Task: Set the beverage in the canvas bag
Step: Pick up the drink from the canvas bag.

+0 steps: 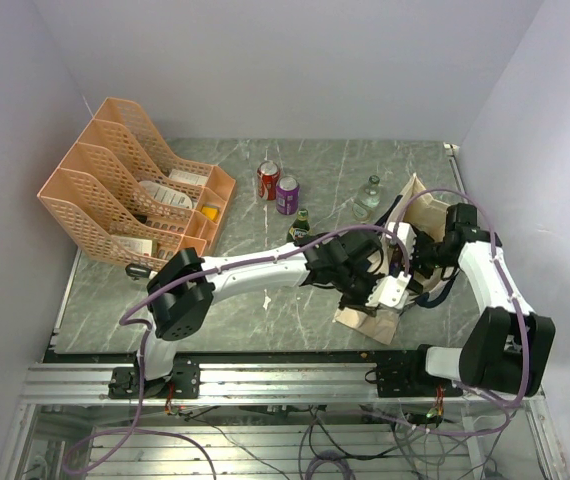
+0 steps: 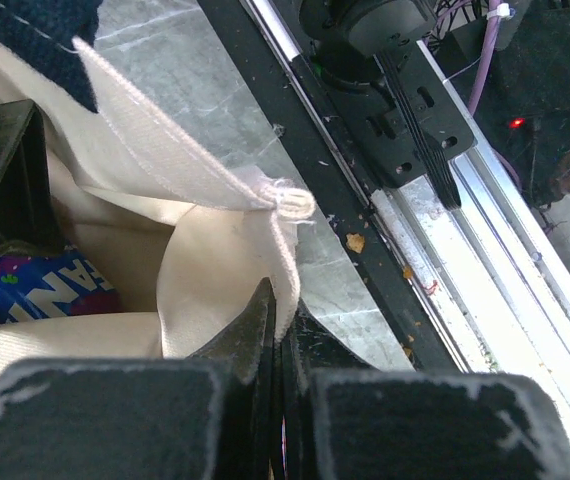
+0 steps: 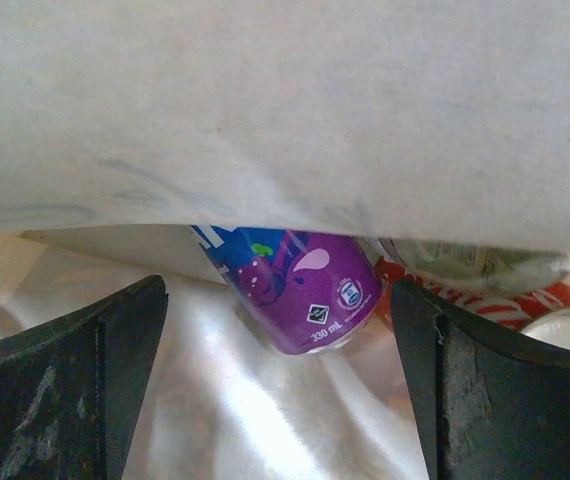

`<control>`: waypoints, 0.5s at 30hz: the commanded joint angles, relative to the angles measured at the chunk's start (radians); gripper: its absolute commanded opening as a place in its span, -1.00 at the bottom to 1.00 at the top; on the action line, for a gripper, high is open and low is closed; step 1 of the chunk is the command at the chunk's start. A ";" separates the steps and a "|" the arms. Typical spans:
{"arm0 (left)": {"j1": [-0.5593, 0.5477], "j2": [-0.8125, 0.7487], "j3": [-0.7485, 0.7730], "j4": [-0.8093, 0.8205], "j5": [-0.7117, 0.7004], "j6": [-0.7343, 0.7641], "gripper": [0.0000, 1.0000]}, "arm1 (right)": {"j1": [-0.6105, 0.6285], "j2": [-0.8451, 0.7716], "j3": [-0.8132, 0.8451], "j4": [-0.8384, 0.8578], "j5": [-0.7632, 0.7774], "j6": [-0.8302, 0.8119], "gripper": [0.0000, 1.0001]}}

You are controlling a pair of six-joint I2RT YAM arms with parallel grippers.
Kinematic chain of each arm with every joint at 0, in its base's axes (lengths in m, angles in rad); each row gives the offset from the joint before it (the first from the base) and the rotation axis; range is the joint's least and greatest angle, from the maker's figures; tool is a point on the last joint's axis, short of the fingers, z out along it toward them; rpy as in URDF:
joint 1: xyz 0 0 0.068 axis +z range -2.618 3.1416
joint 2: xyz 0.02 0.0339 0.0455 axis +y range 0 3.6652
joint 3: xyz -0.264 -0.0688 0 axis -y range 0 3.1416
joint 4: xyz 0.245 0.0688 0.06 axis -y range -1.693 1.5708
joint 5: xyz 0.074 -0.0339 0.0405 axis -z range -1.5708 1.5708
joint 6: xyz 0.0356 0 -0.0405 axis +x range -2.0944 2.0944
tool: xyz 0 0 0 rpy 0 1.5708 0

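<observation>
The cream canvas bag (image 1: pixel 363 320) sits at the table's right, between both arms. My left gripper (image 2: pixel 280 315) is shut on the bag's cloth rim (image 2: pixel 265 215) and holds it up; in the top view the left gripper (image 1: pixel 385 295) is at the bag's near side. My right gripper (image 3: pixel 277 292) is open inside the bag, under a fold of canvas (image 3: pixel 285 110). A purple beverage can (image 3: pixel 300 285) lies on the cloth just ahead of its fingers, touching neither. The left wrist view shows that purple can (image 2: pixel 40 285) down in the bag. Beside it lie a red-and-white can (image 3: pixel 485 300) and a clear bottle (image 3: pixel 465 260).
On the table to the left of the bag stand a red can (image 1: pixel 268 180), a purple can (image 1: pixel 287 194), a green bottle (image 1: pixel 299 225) and a clear bottle (image 1: pixel 368 195). Orange file trays (image 1: pixel 135 185) fill the back left. The table's metal front rail (image 2: pixel 445 250) runs near the left gripper.
</observation>
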 commanded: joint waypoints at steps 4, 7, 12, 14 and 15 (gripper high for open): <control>0.023 0.036 0.041 -0.174 -0.023 0.014 -0.86 | -0.007 0.102 0.020 -0.063 0.008 -0.186 0.84; 0.024 0.043 0.044 -0.173 -0.024 0.025 -0.86 | -0.010 0.114 -0.007 -0.044 0.027 -0.210 0.83; 0.039 0.043 0.039 -0.151 -0.017 0.007 -0.86 | -0.010 0.129 -0.041 -0.060 0.044 -0.265 0.82; 0.045 0.040 0.031 -0.145 -0.013 0.004 -0.86 | -0.010 0.143 -0.047 -0.068 0.047 -0.277 0.82; 0.048 0.038 0.028 -0.143 -0.011 0.002 -0.86 | -0.010 0.151 -0.049 -0.074 0.049 -0.282 0.81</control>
